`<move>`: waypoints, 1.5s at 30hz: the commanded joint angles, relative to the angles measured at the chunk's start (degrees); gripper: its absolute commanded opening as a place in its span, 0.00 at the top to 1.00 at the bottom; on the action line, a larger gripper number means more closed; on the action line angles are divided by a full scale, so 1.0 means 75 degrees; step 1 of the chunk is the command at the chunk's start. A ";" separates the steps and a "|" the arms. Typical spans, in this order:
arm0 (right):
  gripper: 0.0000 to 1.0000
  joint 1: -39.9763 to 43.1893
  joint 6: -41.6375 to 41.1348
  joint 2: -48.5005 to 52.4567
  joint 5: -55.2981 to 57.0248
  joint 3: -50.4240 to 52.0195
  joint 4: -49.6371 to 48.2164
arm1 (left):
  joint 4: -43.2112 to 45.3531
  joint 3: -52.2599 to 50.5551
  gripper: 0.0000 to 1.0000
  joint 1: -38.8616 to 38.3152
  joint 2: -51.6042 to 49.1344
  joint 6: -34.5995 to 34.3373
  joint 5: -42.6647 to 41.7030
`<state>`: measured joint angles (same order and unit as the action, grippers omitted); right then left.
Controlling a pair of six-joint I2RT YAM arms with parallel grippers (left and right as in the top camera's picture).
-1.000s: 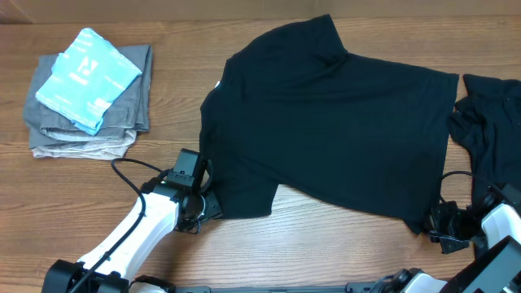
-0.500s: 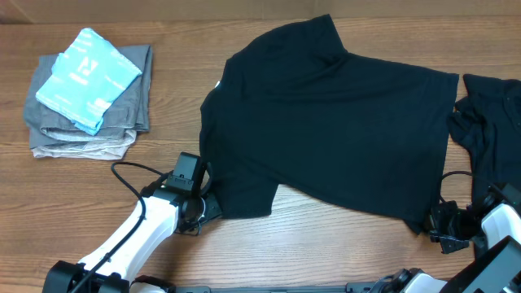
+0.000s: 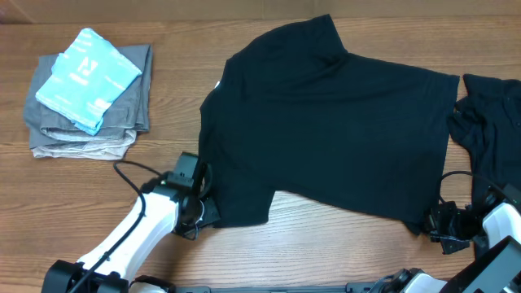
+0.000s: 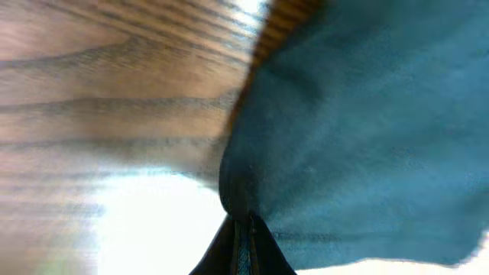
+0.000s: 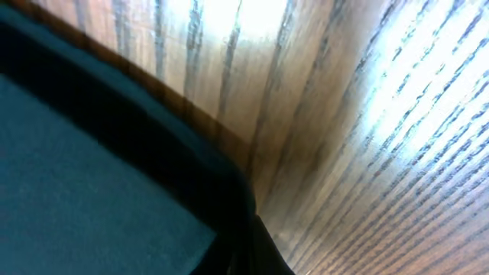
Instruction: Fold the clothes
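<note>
At the table's left end, a light-blue folded garment lies on grey folded garments. The left gripper is clenched on the near left corner of the black T-shirt, spread flat mid-table; the right gripper pinches its near right corner. A second black garment lies rumpled at the right edge

Wooden table, brightly lit, filling every view.
Its top is a warm mid-brown with dark, wavy grain running from the left edge to the right edge in the overhead view. In the left wrist view the grain is blurred and a white patch of glare lies on the wood. In the right wrist view the grain lines slant, and light washes the upper right nearly white.
</note>
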<state>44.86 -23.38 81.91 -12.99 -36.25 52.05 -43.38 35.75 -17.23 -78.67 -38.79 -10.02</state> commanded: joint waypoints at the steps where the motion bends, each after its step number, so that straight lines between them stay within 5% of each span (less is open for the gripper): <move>1: 0.96 -0.0032 0.0093 -0.0006 -0.0356 -0.0268 0.0090 | -0.0769 0.1169 0.96 -0.0009 -0.0009 0.0606 0.0420; 7: 0.96 -0.0137 0.0090 -0.0006 -0.0458 -0.0781 0.0723 | -0.1990 0.2323 0.96 -0.0006 -0.0009 0.0842 0.1204; 22: 0.96 -0.1667 -0.0458 -0.0006 0.0277 -0.2658 0.2358 | -0.2929 0.4418 0.96 -0.0006 -0.0009 0.1274 0.1623; 35: 0.96 -0.1731 -0.0428 -0.0003 0.0618 -0.3378 0.2728 | -0.1422 0.5508 0.96 -0.0009 -0.0096 0.2090 0.1813; 45: 0.96 -0.1734 -0.0507 0.0102 0.0600 -0.3369 0.2235 | -0.0134 0.5817 0.96 -0.0009 -0.1582 0.2439 0.1740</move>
<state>32.16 -26.37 82.08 -9.39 -60.31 69.82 -45.67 76.79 -17.23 -86.87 -22.24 2.42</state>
